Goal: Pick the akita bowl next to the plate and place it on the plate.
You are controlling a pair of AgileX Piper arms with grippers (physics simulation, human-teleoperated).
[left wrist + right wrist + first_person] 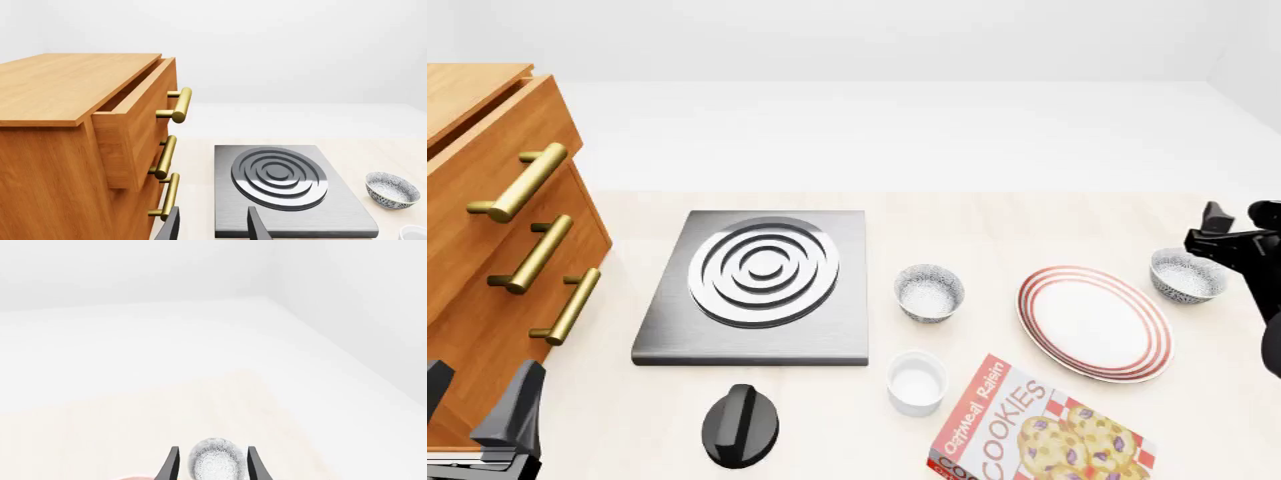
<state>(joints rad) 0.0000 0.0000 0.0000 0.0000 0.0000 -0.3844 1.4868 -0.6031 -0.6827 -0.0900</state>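
Note:
One akita bowl (1190, 275), speckled grey outside and white inside, sits on the table just right of the plate (1093, 322), a large white plate with red rings. My right gripper (1212, 236) hovers at this bowl's far side. In the right wrist view the akita bowl (215, 462) shows between the spread fingers of the right gripper (213, 466), which is open and apart from it. A second bowl of the same kind (929, 291) stands left of the plate. My left gripper (478, 398) is open and holds nothing at the near left by the cabinet.
A wooden cabinet (481, 230) with brass handles and a part-open top drawer fills the left. A grey stove plate (761, 285) with rings and a black knob (741, 425) lie centre-left. A white ramekin (916, 381) and a cookie box (1034, 435) lie near the front.

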